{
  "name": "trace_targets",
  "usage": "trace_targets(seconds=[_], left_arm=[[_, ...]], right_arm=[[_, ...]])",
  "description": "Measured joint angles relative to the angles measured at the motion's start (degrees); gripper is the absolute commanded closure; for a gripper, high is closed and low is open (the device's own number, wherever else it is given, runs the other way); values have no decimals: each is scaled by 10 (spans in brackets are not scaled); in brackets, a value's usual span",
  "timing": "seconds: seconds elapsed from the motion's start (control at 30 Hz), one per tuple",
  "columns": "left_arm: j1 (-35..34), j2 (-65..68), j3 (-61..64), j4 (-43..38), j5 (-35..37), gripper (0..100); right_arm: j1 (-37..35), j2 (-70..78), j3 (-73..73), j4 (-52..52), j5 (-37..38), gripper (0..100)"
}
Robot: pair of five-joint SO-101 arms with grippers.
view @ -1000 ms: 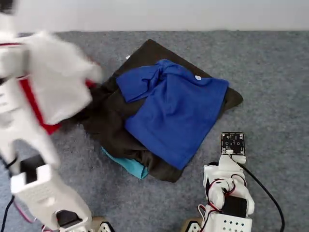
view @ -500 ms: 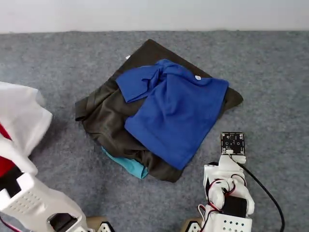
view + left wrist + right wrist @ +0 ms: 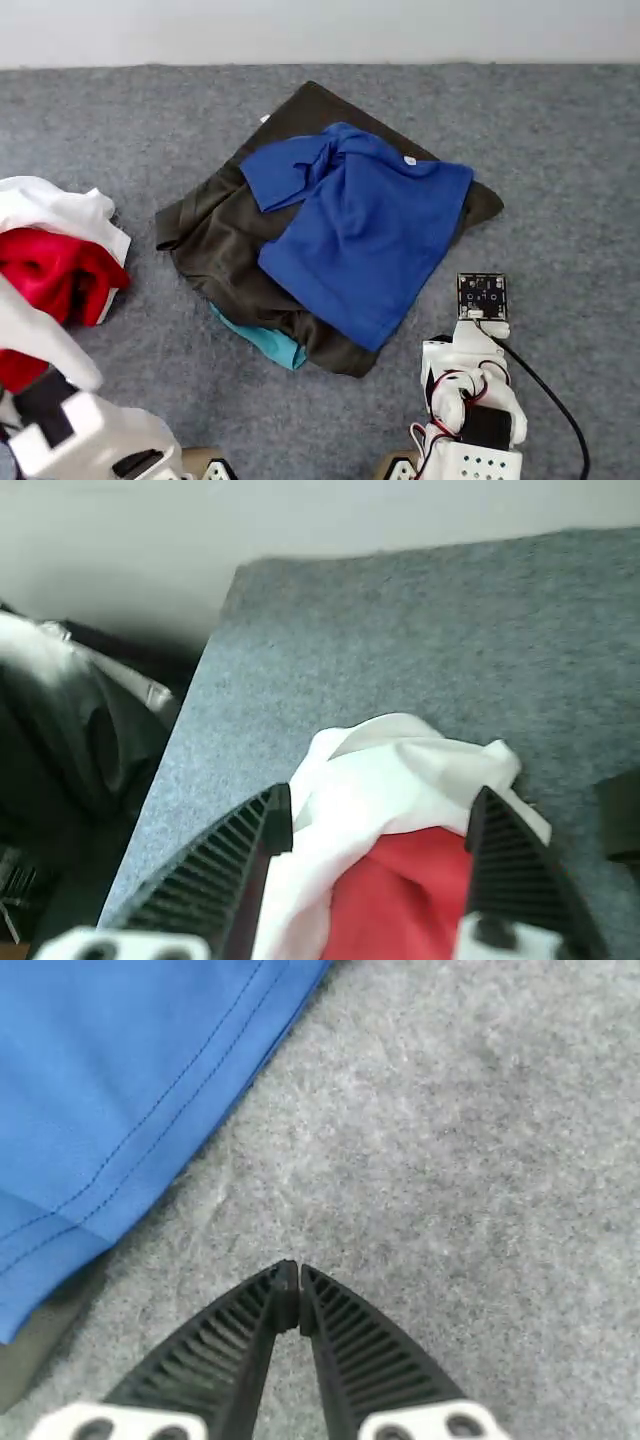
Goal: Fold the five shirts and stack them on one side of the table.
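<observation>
A white and red shirt (image 3: 60,250) lies crumpled at the table's left edge. In the left wrist view my left gripper (image 3: 380,825) stands open high above this shirt (image 3: 400,780), one finger on each side of the bunched cloth. A blue shirt (image 3: 360,230) tops the pile in the middle. It lies on a dark brown shirt (image 3: 215,240), and a teal shirt (image 3: 265,340) peeks out beneath. My right gripper (image 3: 290,1285) is shut on nothing, over bare carpet beside the blue shirt's hem (image 3: 120,1090).
Grey carpet (image 3: 560,180) covers the table, with open room to the right and behind the pile. The table's left edge (image 3: 190,730) drops off close to the white shirt. The right arm's base (image 3: 470,410) stands at the front right, the left arm (image 3: 70,430) at the front left.
The left arm swung the white and red shirt from beside the pile to the table's left edge, where it now lies crumpled. The right arm has not moved.
</observation>
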Motion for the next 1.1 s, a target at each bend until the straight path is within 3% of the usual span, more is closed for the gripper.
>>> trace_targets(seconds=[0.33, 0.47, 0.63, 0.83, 1.1], left_arm=[[295, -76, 355, -4, 0, 721], [404, -76, 501, -71, 0, 721], [474, -75, 629, -180, 4, 720], [509, 17, 645, -211, 9, 720], [566, 157, 570, -207, 21, 730]], right_arm=[[0, 0, 0, 0, 0, 987], [0, 0, 0, 0, 0, 987], [0, 0, 0, 0, 0, 987], [0, 0, 0, 0, 0, 987], [0, 0, 0, 0, 0, 987]])
